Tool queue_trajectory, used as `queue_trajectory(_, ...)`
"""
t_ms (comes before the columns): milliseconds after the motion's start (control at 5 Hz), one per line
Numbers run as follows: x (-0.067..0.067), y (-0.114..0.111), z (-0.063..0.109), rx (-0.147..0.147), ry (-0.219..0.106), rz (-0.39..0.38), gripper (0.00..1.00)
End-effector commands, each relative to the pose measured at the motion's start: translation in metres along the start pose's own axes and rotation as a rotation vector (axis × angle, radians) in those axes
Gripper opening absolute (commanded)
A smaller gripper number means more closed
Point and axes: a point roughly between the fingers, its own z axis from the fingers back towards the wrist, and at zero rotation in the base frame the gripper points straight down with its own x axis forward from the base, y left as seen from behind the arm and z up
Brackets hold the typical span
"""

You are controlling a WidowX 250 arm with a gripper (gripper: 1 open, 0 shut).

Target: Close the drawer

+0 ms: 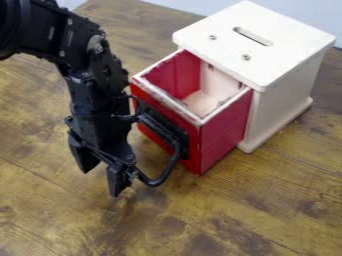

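The red drawer (214,125) stands pulled out of the pale wooden casing (274,60), its pale wood inside showing from above. Its red front faces lower left, and the black wire loop handle (163,160) droops down to the table. My black gripper (102,170) hangs just left of the handle with its fingers pointing down near the tabletop. The fingers stand slightly apart with nothing between them, and the right finger (119,180) is close to the loop's lower end.
The casing has a slot on top (253,36) and sits at the back right of the worn wooden table (254,215). My arm (60,45) reaches in from the upper left.
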Motion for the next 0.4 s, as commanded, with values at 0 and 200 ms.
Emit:
queue_trajectory(0,0.0619,0.0035,0.0472,0.024,-0.264,0.129,1.0)
queue_trajectory(200,0.0719,0.0121,0.0512,0.004,-0.29,0.114,0.0)
